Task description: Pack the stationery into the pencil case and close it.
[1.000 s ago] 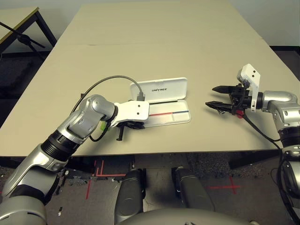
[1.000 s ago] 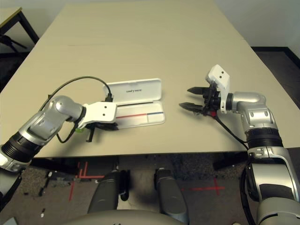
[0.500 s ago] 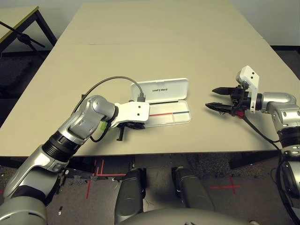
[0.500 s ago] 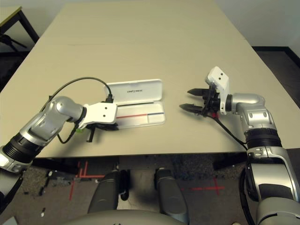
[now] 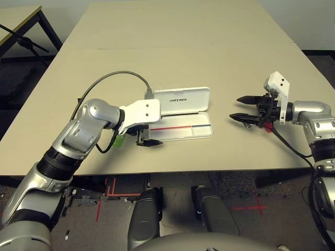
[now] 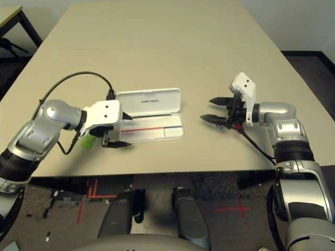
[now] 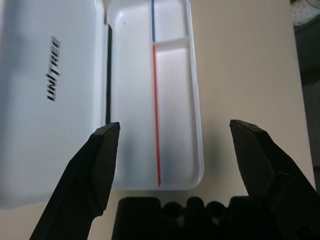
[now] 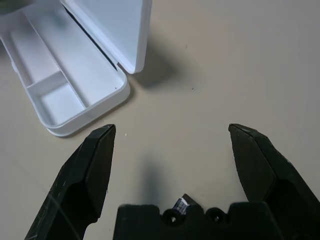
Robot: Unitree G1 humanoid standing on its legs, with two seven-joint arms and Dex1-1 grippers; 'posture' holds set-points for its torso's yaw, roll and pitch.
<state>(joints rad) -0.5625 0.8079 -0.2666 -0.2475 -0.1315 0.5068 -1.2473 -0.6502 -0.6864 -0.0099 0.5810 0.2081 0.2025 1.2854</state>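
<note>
The white pencil case (image 5: pixel 183 127) lies open mid-table, its "UNITREE" lid (image 5: pixel 183 98) folded back and a thin red-and-blue line along its tray (image 7: pixel 170 100). My left gripper (image 5: pixel 148 140) hovers open at the case's left end, nothing between its fingers (image 7: pixel 97 165). A bright green piece of stationery (image 5: pixel 119 140) peeks out under that wrist, on the table left of the case. My right gripper (image 5: pixel 242 107) stands open and empty to the right of the case (image 8: pixel 75 95). A red bit of the marker (image 5: pixel 268 127) shows beneath its hand.
The tan table (image 5: pixel 167 47) stretches far behind the case. Its front edge runs just below both grippers. A grey cable (image 5: pixel 112 78) loops above my left forearm. Another table (image 5: pixel 15 21) stands off to the far left.
My left gripper has gone from shut to open and risen a little, still at the case's left end. The green piece stays on the table. The right arm has not moved.
</note>
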